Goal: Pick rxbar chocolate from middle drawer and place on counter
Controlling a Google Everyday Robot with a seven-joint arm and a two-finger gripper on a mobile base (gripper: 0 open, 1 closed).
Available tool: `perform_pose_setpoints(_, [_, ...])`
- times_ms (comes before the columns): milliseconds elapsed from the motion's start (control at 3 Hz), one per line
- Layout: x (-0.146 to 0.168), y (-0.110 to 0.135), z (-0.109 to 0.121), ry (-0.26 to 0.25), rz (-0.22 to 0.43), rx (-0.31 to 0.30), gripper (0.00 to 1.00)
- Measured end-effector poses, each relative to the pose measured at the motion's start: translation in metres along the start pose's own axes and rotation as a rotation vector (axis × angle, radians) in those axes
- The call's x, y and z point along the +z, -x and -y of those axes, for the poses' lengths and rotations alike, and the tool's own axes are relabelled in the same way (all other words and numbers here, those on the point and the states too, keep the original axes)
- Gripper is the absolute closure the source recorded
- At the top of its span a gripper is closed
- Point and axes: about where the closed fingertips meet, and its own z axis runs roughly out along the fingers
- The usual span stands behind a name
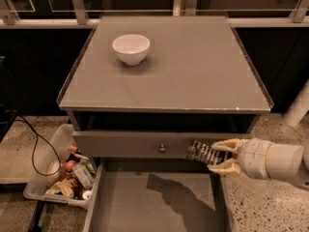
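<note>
The rxbar chocolate [205, 153], a small flat black bar with white lettering, is held in my gripper [218, 156], which is shut on it. The gripper comes in from the right and holds the bar in the air in front of the grey drawer front [130, 144], above the right side of the open middle drawer [154, 202]. The drawer floor is bare, with my arm's shadow on it. The counter [193, 66] lies above and behind the gripper.
A white bowl [131, 48] stands on the counter's back left. A clear plastic bin [63, 170] of colourful packets sits on the floor left of the drawer. A black cable [34, 134] runs across the floor at left.
</note>
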Motion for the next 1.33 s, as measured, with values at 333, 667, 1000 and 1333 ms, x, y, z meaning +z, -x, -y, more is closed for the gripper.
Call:
perform_pose_setpoints(333, [-0.031,0.042,0.022,-0.035,0.014,-0.087,1.0])
perform_pose_setpoints(667, [-0.054,0.08,0.05,-0.061,0.012,-0.16,1.0])
perform_pose_setpoints(1000, [-0.074,0.12,0.101,-0.111,0.018,-0.204,1.0])
perform_pose_setpoints(1333, [-0.073,0.12,0.101,-0.111,0.018,-0.204,1.0])
